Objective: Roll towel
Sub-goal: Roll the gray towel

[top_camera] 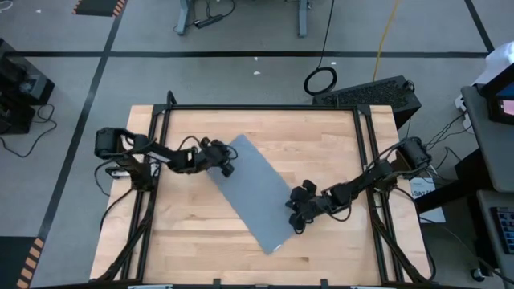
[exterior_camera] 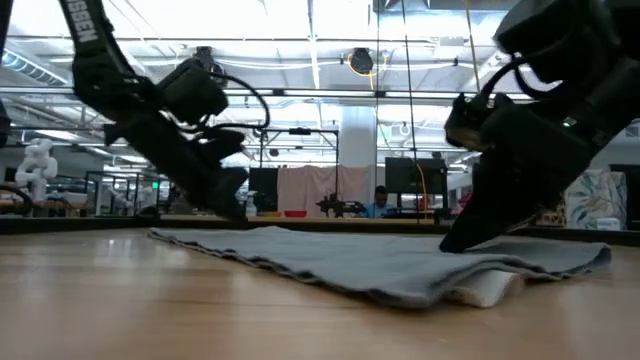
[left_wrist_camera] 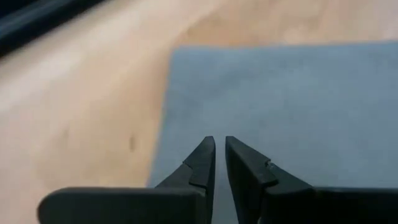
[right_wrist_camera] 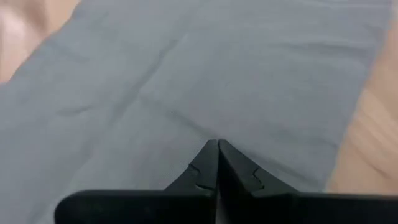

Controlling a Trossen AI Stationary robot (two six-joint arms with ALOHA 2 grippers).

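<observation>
Lying flat and diagonal, the grey towel [top_camera: 253,193] has both closed grippers at opposite edges.

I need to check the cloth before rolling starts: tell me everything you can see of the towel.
The towel is a plain grey, soft-looking cloth strip lying flat and diagonal on the wooden table, not yet rolled, with faint creases. One end lifts slightly, showing something white beneath. The left gripper sits at its far-left edge, fingers nearly closed; the right gripper presses closed fingertips at its right edge.
</observation>
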